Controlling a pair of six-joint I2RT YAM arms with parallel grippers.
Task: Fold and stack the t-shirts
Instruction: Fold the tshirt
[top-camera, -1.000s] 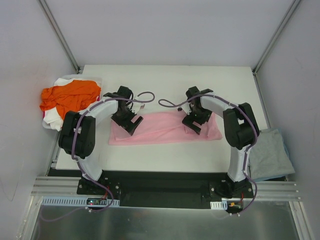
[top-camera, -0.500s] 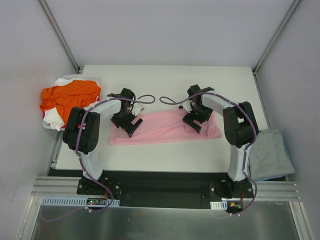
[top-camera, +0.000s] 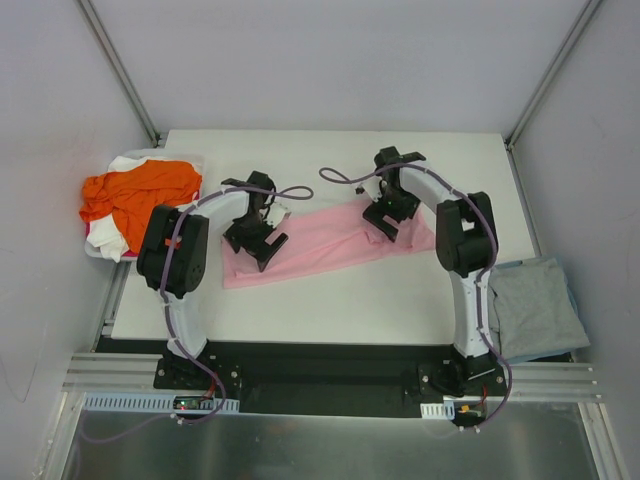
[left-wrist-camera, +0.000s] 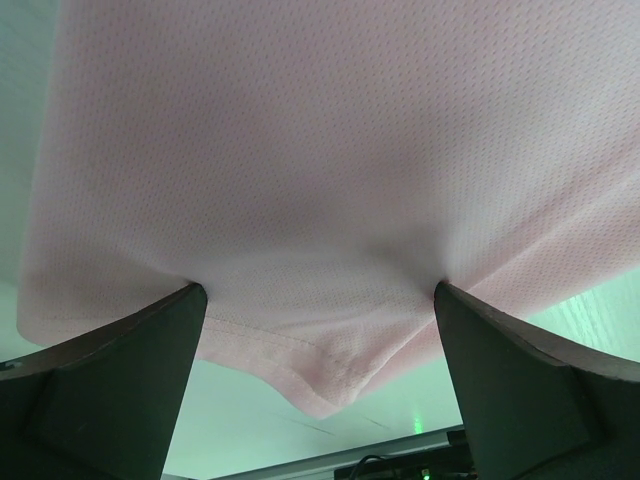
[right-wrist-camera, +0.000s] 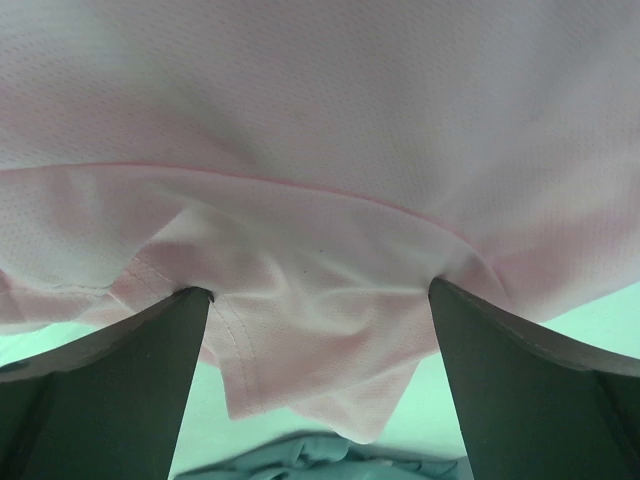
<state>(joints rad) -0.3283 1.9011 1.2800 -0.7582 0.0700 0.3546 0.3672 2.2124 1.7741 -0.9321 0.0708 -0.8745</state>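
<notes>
The pink shirt (top-camera: 330, 245) lies half folded on the desk (top-camera: 330, 300). The left hand (top-camera: 258, 245) and right hand (top-camera: 383, 228) rest on it, spread wide, gripping nothing. The grey shirt (top-camera: 535, 310) looks done; the orange shirt (top-camera: 135, 190) and white shirt (top-camera: 125, 162) wait.

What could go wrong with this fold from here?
The left gripper and right gripper are open over the pink t-shirt; closing on the bunched hem could pinch uneven layers. The shirt lies slanted, so edges may misalign. The right arm stands beside the grey-blue t-shirt and might snag it.
</notes>
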